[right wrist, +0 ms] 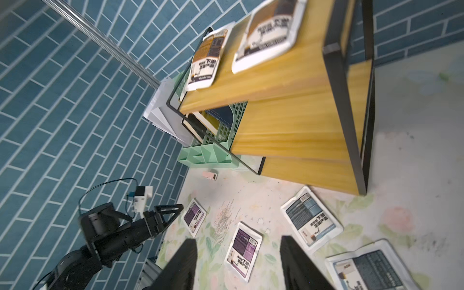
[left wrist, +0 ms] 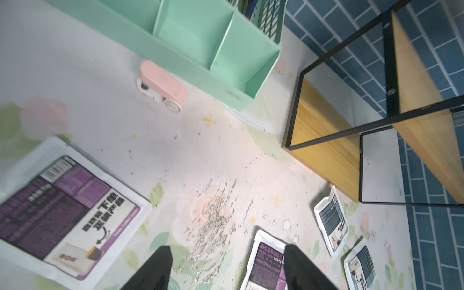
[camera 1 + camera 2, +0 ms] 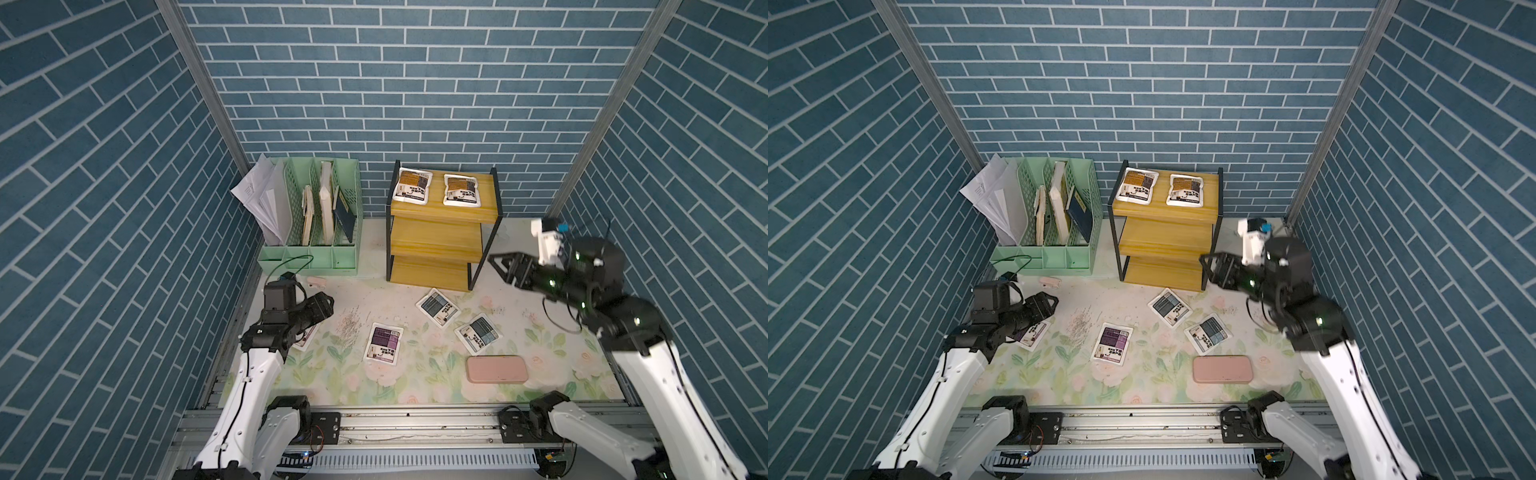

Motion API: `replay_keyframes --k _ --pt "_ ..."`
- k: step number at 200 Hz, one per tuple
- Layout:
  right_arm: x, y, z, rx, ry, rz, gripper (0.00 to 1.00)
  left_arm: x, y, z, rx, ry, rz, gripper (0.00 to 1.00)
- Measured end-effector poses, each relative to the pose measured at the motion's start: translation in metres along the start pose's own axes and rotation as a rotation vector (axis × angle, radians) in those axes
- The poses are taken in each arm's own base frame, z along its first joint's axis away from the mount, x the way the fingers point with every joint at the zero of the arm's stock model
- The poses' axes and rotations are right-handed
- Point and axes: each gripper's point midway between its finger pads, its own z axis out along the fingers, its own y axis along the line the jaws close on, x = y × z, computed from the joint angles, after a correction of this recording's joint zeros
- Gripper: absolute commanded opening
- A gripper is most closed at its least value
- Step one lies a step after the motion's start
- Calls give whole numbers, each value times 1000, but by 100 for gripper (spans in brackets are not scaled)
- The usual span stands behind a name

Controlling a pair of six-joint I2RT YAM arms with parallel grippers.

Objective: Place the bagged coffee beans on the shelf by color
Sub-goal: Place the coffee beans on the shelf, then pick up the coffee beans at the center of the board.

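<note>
1. My left hand (image 2: pixel 227 251) is wide, empty, near purple pouch (image 2: pixel 67 208) lying flat on bench (image 2: pixel 100 88); right hand (image 1: pixel 238 241) wide, empty, by shelf (image 1: pixel 288 130).
2. Flat pouch: pinch may skid, miss.
3. Risk: mixing colours per tier.

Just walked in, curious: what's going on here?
The robot is filling the shelf by color. Both orange-brown coffee bags lie on its top tier; two purple bags and two grey-blue bags lie on the table. The left gripper hovers near one purple bag, the right gripper beside the shelf, both with jaws open and empty.
</note>
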Motion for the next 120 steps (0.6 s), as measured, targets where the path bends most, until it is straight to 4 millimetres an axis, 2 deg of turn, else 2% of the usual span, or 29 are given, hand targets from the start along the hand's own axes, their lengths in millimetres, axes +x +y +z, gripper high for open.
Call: replay_keyframes --k 16,37,57,71,102,120 --pt "51 -27 8 -28 31 108 50 26 -11 10 21 80 27 74" --pt "127 -66 46 -1 144 230 49 57 -32 24 62 166 84 74" --pt "186 -85 75 52 247 271 48 81 -31 37 58 221 82 72" --pt "210 -82 93 67 292 272 45 93 -22 43 36 245 70 69" --pt "253 -65 141 72 364 267 42 105 -15 52 24 276 50 61" --pt "270 -63 161 86 388 273 40 114 -13 58 35 307 45 57"
